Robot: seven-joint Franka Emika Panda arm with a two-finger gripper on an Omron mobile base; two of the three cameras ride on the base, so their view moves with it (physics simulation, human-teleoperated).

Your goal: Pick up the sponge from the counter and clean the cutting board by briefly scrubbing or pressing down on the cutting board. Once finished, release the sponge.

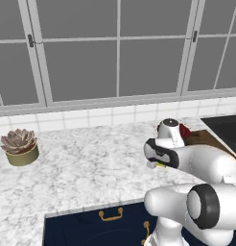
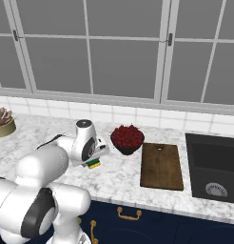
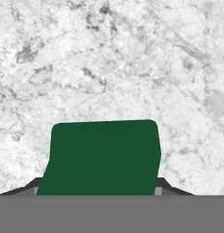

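Gripper (image 3: 101, 189) low over the marbled counter (image 2: 152, 196), its dark fingertips (image 3: 170, 187) flanking the green-topped sponge (image 3: 102, 157); whether they clamp it or merely straddle it cannot be told. From the right base view, the sponge (image 2: 94, 164) sits under the hand, left of a bowl of red fruit (image 2: 127, 138) and the dark wooden cutting board (image 2: 160, 165), well apart.

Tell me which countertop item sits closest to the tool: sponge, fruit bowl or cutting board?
The sponge, directly under the tool; the fruit bowl and cutting board lie farther right.
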